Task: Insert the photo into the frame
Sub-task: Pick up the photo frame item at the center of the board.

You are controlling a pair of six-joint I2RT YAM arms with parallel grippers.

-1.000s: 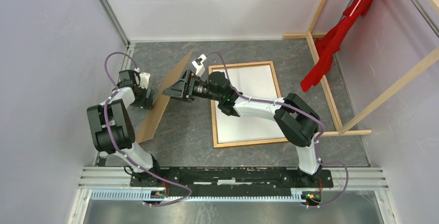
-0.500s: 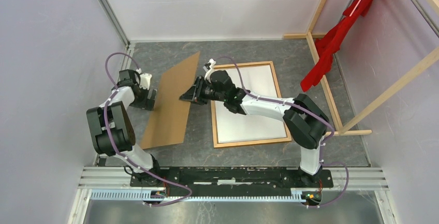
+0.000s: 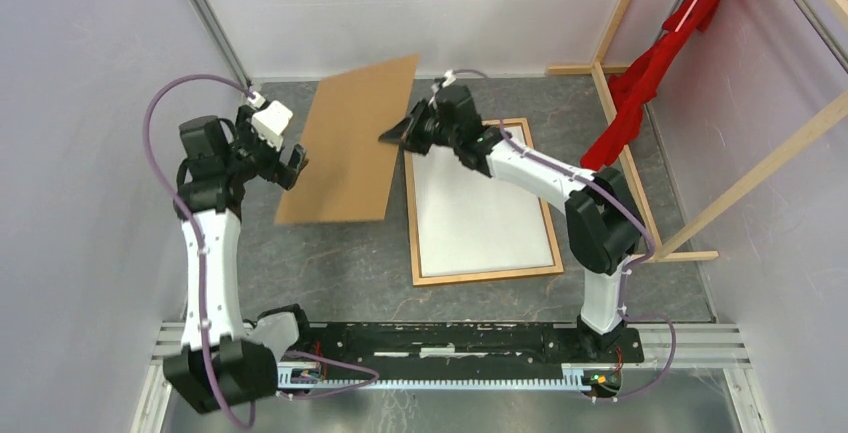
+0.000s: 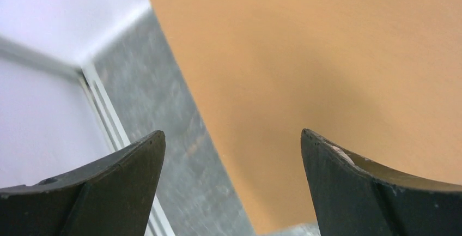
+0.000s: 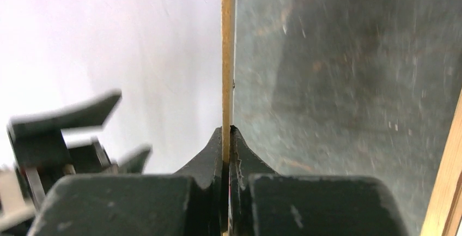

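Right gripper (image 3: pixel 395 138) is clamped shut on the right edge of the brown backing board (image 3: pixel 350 143). The right wrist view shows the board edge-on, pinched between both fingertips. The board's far end is raised and tilted, left of the frame (image 3: pixel 485 274). Can't tell if its near edge touches the table (image 3: pixel 340 253).

Left gripper (image 3: pixel 293 163) sits just beside the board's left edge, jaws wide apart with nothing between them. In the left wrist view the board fills the view ahead and does not touch the fingers (image 4: pixel 125 165).

The frame lies flat on the table, right of centre, and a white sheet (image 3: pixel 480 198) fills it. Photo: no printed face is visible, so I can't tell if the white sheet is it.

Pale wooden beams (image 3: pixel 625 153) and a red cloth (image 3: pixel 640 83) stand at the far right.
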